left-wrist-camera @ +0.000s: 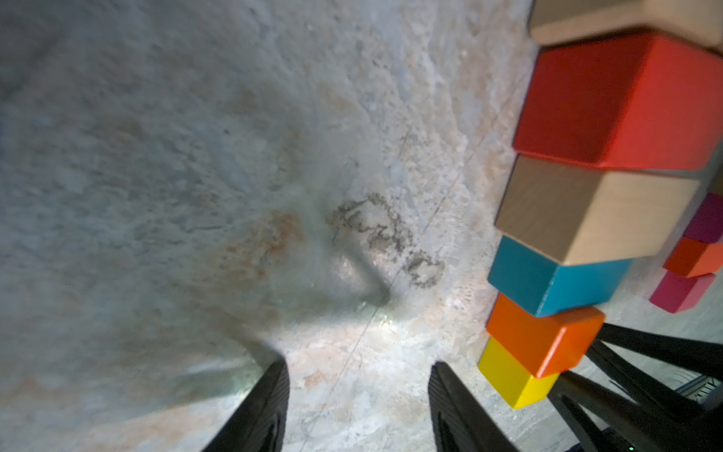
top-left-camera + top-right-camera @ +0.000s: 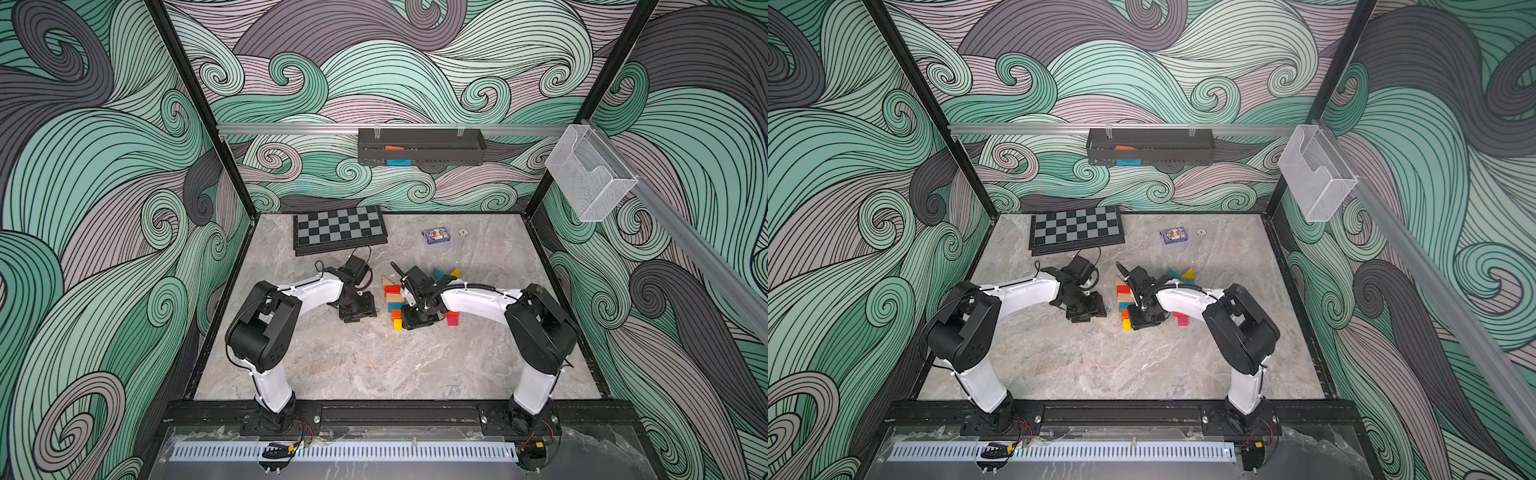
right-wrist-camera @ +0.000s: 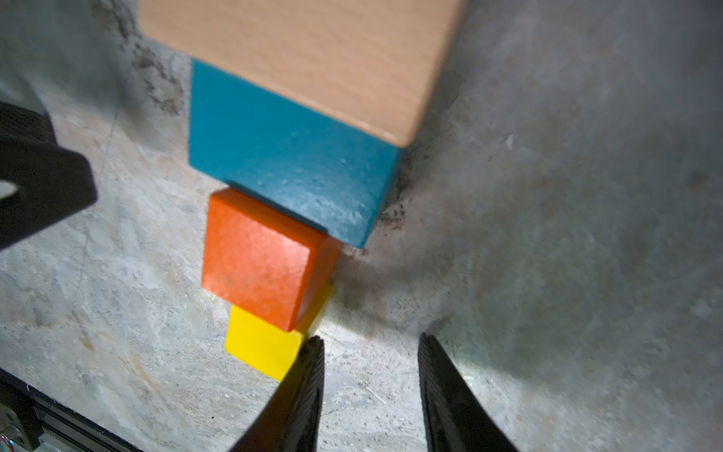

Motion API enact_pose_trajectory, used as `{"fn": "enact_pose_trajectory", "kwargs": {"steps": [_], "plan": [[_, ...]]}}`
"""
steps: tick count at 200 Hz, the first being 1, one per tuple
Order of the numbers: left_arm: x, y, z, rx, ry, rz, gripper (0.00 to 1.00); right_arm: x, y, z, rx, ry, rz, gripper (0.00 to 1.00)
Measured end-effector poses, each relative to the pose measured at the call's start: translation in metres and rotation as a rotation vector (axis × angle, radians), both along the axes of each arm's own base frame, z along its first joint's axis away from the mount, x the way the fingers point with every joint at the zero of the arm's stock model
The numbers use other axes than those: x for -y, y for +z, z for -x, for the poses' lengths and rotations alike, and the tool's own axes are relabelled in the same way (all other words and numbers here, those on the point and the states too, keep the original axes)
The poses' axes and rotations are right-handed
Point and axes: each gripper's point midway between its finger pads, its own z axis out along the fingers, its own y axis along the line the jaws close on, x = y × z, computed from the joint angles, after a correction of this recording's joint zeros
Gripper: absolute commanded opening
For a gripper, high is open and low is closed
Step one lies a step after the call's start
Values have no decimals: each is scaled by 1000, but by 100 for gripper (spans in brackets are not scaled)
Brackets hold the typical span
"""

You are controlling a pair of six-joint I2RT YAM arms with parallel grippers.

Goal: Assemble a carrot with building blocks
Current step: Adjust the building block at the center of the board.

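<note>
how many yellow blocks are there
2. A yellow cube ends the block row nearest the robot; a yellow wedge lies beyond the right arm, beside a teal wedge. That arm may hide more.

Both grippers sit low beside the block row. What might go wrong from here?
1. The right gripper is open with one finger right beside the yellow cube. A small sideways move may push it out of line with the orange cube.
2. The left gripper, also open, hangs over bare table close to the same row of blocks. The two grippers might collide or sweep blocks.
</note>
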Motion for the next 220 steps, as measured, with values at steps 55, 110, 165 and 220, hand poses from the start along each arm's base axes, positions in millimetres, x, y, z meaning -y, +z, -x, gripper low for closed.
{"fn": "enact_pose_trajectory", "kwargs": {"steps": [55, 110, 165, 220], "plan": [[0, 0, 0, 0, 0, 0, 59, -2, -1, 0, 1, 5, -1, 42], [0, 0, 0, 0, -1, 0, 59, -3, 0, -4, 12, 3, 5, 43], [0, 11, -1, 14, -7, 1, 61, 0, 25, -9, 56, 11, 16, 51], [14, 80, -43, 169, -8, 74, 65, 3, 102, -56, 206, -20, -73, 59]]}}
